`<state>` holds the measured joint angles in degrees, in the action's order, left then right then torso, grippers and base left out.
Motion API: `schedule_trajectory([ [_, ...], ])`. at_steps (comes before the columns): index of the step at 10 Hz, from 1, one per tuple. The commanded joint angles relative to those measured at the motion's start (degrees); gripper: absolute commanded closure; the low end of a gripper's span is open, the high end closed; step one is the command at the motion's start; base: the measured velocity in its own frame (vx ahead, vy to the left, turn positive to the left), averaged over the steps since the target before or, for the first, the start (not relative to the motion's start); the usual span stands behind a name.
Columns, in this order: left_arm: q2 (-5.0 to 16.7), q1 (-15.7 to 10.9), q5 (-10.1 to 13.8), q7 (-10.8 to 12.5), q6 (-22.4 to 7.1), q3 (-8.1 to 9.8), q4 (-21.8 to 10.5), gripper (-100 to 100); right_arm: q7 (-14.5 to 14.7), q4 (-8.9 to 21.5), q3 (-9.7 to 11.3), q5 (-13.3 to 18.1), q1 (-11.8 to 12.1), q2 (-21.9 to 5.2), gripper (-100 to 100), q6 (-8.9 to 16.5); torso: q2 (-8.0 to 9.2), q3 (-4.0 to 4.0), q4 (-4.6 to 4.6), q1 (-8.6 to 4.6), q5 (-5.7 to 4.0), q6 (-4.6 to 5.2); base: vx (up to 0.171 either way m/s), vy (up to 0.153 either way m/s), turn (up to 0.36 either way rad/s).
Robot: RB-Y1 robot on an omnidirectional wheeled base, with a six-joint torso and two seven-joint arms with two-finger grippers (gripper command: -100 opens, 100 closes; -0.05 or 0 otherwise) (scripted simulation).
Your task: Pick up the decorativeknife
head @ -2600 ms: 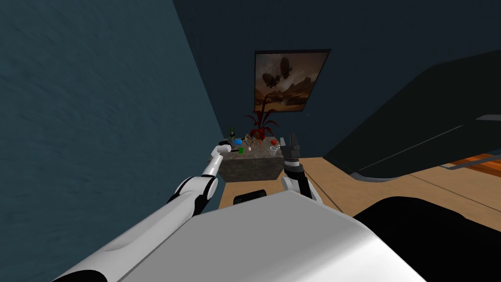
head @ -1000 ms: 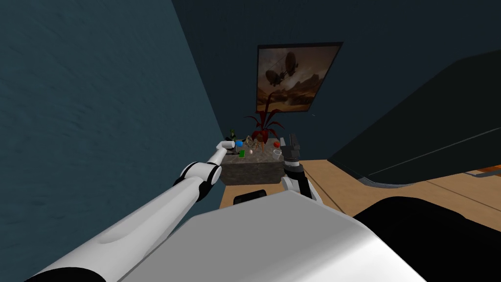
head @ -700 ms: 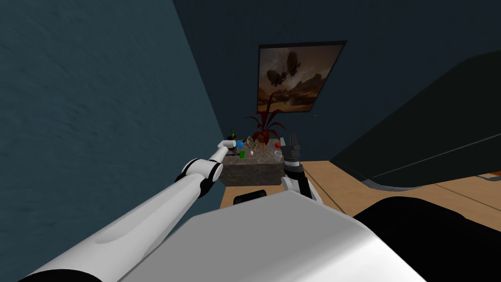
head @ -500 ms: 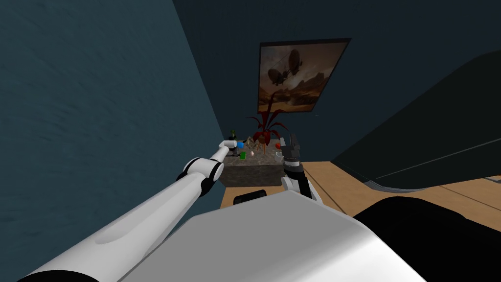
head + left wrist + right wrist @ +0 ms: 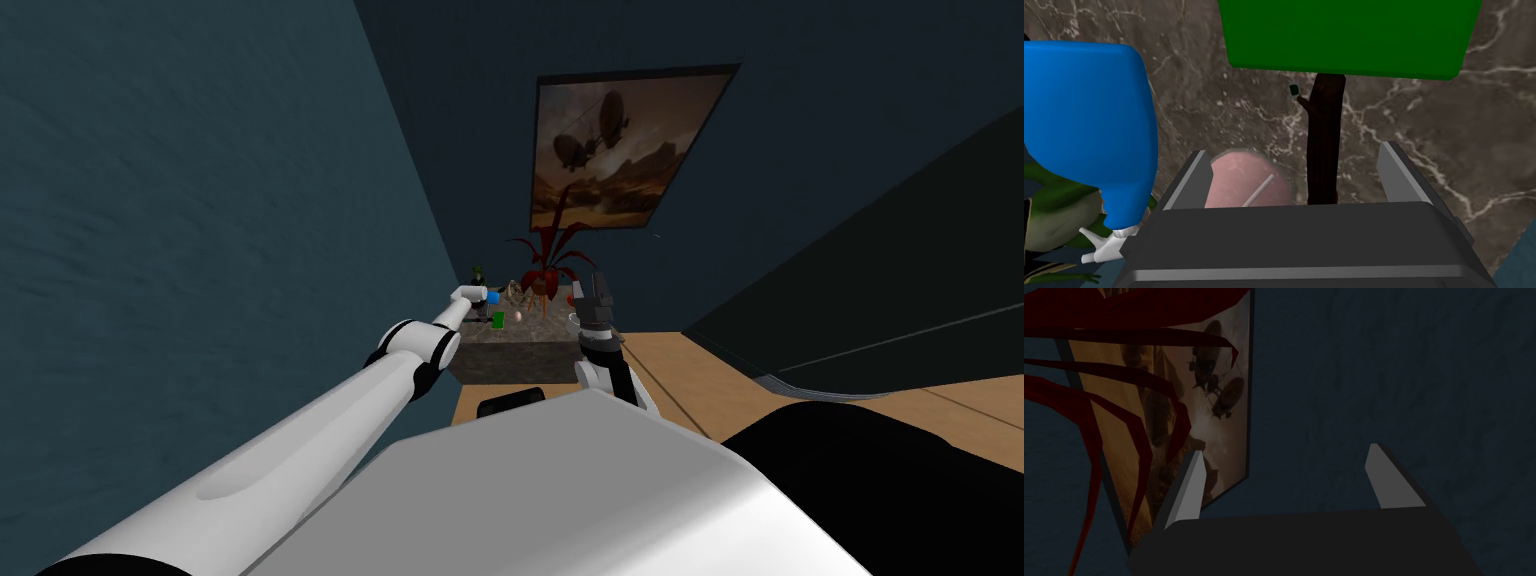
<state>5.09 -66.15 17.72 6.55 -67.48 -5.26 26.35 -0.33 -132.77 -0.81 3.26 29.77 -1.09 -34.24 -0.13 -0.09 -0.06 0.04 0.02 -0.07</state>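
The decorative knife (image 5: pixel 1324 142) is a slim dark brown piece lying on the marble table top (image 5: pixel 1449 130). In the left wrist view it runs between the open fingers of my left gripper (image 5: pixel 1293 149), nearer one finger, with a green block as its far end. A pink disc (image 5: pixel 1246 182) lies by the other finger. In the head view the left gripper (image 5: pixel 480 298) hangs over the small table (image 5: pixel 510 358). My right gripper (image 5: pixel 592 295) is raised and open at the table's right edge, holding nothing.
A blue object (image 5: pixel 1084 125) and a green figure (image 5: pixel 1054 230) crowd one side of the left gripper. A red-leaved plant (image 5: pixel 545 265) and other trinkets share the table. A wall runs along the left, a dark sofa (image 5: pixel 880 300) stands right.
My left arm has stretched farther forward over the table. The head camera has moved, so the wall picture sits higher and larger. The right arm has stayed put.
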Motion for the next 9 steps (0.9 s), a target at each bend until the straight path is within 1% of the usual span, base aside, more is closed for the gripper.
schedule_trajectory([
  [1, -0.11, -0.82, 0.15, -0.29, 0.85, 0.12, -2.86, -100, 0.00, 0.00, 0.00, 0.00, 0.00, 0.00, 0, 0.00, 0.00, 0.00, 0.00, 0.00, 0.00, 0.00, 0.000, 0.000, 0.000],
  [2, -0.11, -0.82, 0.15, -0.29, 0.85, 0.12, -3.00, -100, 0.00, 0.00, 0.00, 0.00, 0.00, 0.00, 0, 0.00, 0.10, 0.06, 0.02, -0.02, 0.00, 0.00, -0.009, -0.003, 0.002],
  [4, -1.49, -2.11, -0.07, -0.34, -1.39, -0.27, -5.40, -100, 0.00, 0.00, 0.00, 0.00, 0.00, 0.00, 0, 0.00, 0.06, 0.05, 0.03, 0.00, 0.00, -0.01, 0.045, 0.014, 0.040],
  [5, -1.49, -2.11, -0.07, -0.34, -1.39, -0.27, -5.40, -100, 0.00, 0.00, 0.00, 0.00, 0.00, 0.00, 0, 0.00, -0.04, -0.01, 0.00, 0.05, 0.01, -0.01, 0.053, 0.024, 0.010],
  [6, -2.08, -2.52, -0.18, -0.35, -2.16, -0.41, -6.22, -100, 0.00, 0.00, 0.00, 0.00, 0.00, 0.00, 0, 0.00, -0.05, -0.03, -0.01, 0.07, 0.01, 0.00, 0.050, 0.025, 0.029],
  [8, -2.08, -2.52, -0.18, -0.35, -2.16, -0.41, -6.22, -100, 0.00, 0.00, 0.00, 0.00, 0.00, 0.00, 0, 0.00, -0.01, -0.01, 0.00, 0.06, 0.02, -0.01, 0.024, 0.017, 0.004],
  [9, -2.09, -2.84, -0.11, -0.51, -1.60, -0.34, -6.90, -100, 0.00, 0.00, 0.00, 0.00, 0.00, 0.00, 0, 0.00, 0.06, 0.04, 0.01, 0.05, 0.01, -0.01, 0.004, 0.006, 0.000],
])
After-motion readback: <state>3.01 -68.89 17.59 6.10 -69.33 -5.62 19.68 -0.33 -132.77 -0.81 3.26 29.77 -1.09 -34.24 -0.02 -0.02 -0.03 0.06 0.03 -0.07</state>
